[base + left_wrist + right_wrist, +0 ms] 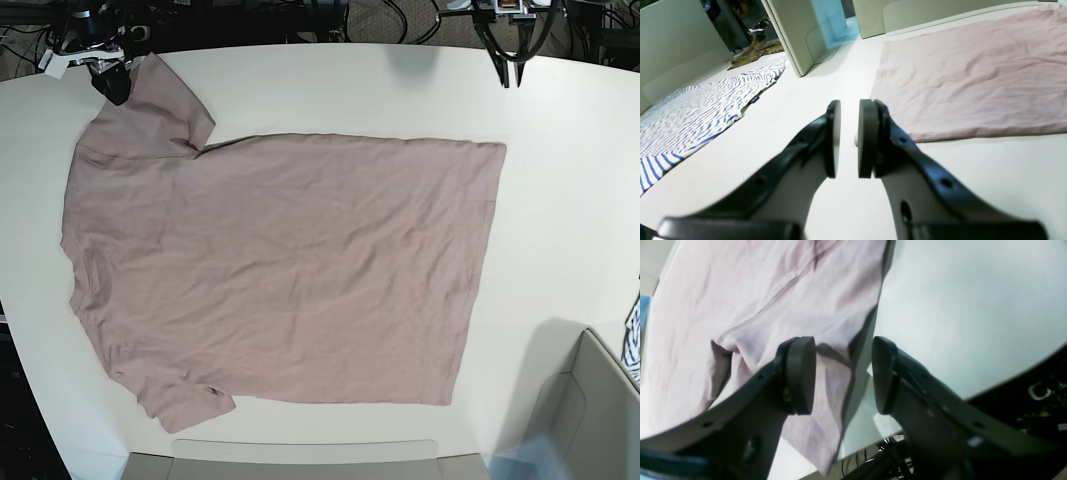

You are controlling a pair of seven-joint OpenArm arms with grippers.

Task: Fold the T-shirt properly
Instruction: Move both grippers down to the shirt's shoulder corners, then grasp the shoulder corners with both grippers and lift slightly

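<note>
the t-shirt [280, 265] lies spread flat on the table [560, 230], ready for folding. the right tool [843, 375] hangs open over a sleeve; the left tool [849, 138], slightly parted and empty, waits beside the hem corner.

Each gripper, left gripper [849, 138] and right gripper [843, 375], is showing two black curved fingers with small round holes, each one ending in a flat, dark, roughly rectangular pad.
</note>
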